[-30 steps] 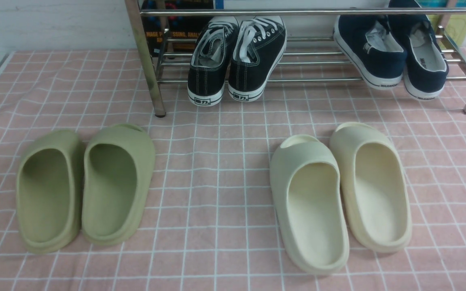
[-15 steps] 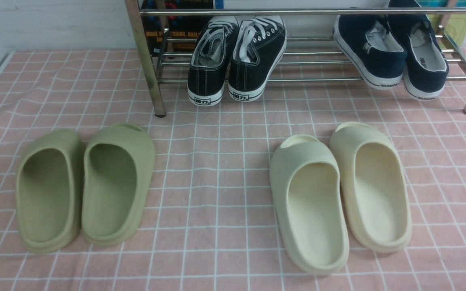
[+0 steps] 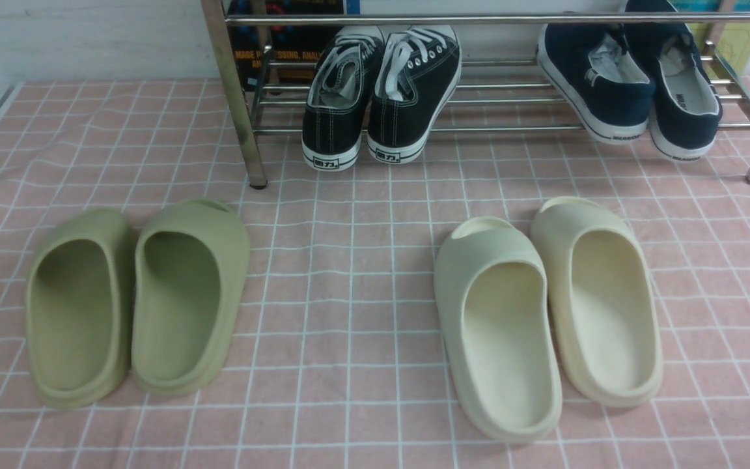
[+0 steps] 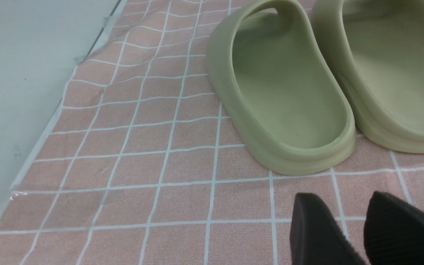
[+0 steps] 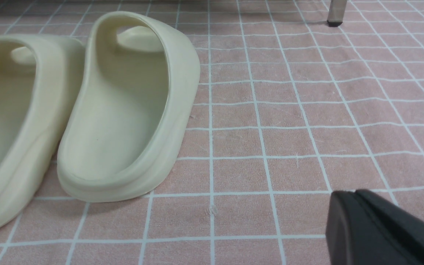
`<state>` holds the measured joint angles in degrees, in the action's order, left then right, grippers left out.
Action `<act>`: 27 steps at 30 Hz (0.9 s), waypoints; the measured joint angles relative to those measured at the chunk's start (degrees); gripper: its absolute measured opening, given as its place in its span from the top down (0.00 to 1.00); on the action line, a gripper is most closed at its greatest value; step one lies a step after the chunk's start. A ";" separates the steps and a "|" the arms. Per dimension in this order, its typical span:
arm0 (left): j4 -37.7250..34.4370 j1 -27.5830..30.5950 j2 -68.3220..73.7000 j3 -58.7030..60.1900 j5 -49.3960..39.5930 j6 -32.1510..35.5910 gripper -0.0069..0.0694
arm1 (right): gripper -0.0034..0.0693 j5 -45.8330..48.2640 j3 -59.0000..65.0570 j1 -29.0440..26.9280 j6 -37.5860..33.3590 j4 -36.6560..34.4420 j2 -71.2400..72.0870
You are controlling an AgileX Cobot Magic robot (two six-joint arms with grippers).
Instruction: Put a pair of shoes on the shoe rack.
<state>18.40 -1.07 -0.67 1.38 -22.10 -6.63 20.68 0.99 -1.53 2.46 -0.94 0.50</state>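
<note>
Resting on the metal rack (image 3: 505, 19), black sneakers (image 3: 337, 104), navy slip-ons (image 3: 609, 85), heel labels unclear

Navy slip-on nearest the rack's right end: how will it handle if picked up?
The navy slip-on looks canvas, so its upper probably flexes when squeezed. Its white rubber sole probably stays stiffer and may grip the metal bars.

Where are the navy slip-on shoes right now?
In the front view, the navy slip-on shoes sit on the silver rack, toward its right end, beyond the cream slides.
</note>
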 joint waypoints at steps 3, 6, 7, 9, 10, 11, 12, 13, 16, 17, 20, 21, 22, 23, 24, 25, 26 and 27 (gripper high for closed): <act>0.00 0.00 0.00 0.00 0.00 0.00 0.60 | 0.94 0.00 0.00 0.00 0.00 0.00 0.00; 0.00 0.00 0.00 0.00 0.00 0.00 0.60 | 0.94 0.00 0.00 0.00 0.00 0.00 0.00; 0.00 0.00 0.00 0.00 0.00 0.00 0.60 | 0.94 0.00 0.00 0.00 0.00 0.00 0.00; 0.00 0.00 0.00 0.00 -0.02 0.00 0.60 | 0.93 0.00 0.00 0.00 0.00 0.00 0.00; 0.00 0.00 0.00 0.00 -0.02 0.00 0.60 | 0.93 0.00 0.00 0.00 0.00 0.00 0.00; 0.00 0.00 0.00 0.00 -0.02 0.00 0.60 | 0.93 0.00 0.00 0.00 0.00 0.00 0.00; 0.00 0.00 0.00 0.00 -0.02 0.00 0.60 | 0.93 0.00 0.00 0.00 0.00 0.00 0.00; 0.00 0.00 0.00 0.00 -0.02 0.00 0.60 | 0.93 0.00 0.00 0.00 0.00 0.00 0.00; 0.00 0.00 0.00 0.00 -0.02 0.00 0.60 | 0.92 0.00 0.00 0.00 0.00 0.00 0.00; 0.00 0.00 0.00 0.00 -0.02 0.00 0.60 | 0.92 0.00 0.00 0.00 0.00 0.00 0.00; 0.00 0.00 0.00 0.00 -0.02 0.00 0.60 | 0.91 0.00 0.00 0.00 0.00 0.00 0.00; 0.00 0.00 0.00 0.00 -0.02 0.00 0.60 | 0.91 0.00 0.00 0.00 0.00 0.00 0.00; 0.00 0.00 0.00 0.00 -0.02 0.00 0.60 | 0.91 0.00 0.00 0.00 -0.05 0.00 0.00; 0.00 0.00 0.00 0.00 -0.02 0.00 0.60 | 0.91 0.00 0.00 0.00 -0.04 0.00 0.00; 0.00 0.00 0.00 0.00 -0.02 0.00 0.60 | 0.91 0.00 0.00 0.00 -0.04 0.00 0.00; 0.00 0.00 0.00 0.00 -0.02 0.00 0.60 | 0.91 0.00 0.00 0.00 -0.04 0.00 0.00; 0.00 0.00 0.00 0.00 -0.02 0.00 0.60 | 0.91 0.00 0.00 0.00 -0.04 0.00 0.00; 0.00 0.00 0.00 0.00 -0.02 0.00 0.60 | 0.91 0.00 0.00 0.00 -0.04 0.00 0.00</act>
<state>18.40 -1.07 -0.67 1.38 -22.13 -6.63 20.68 0.99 -1.53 2.42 -0.94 0.50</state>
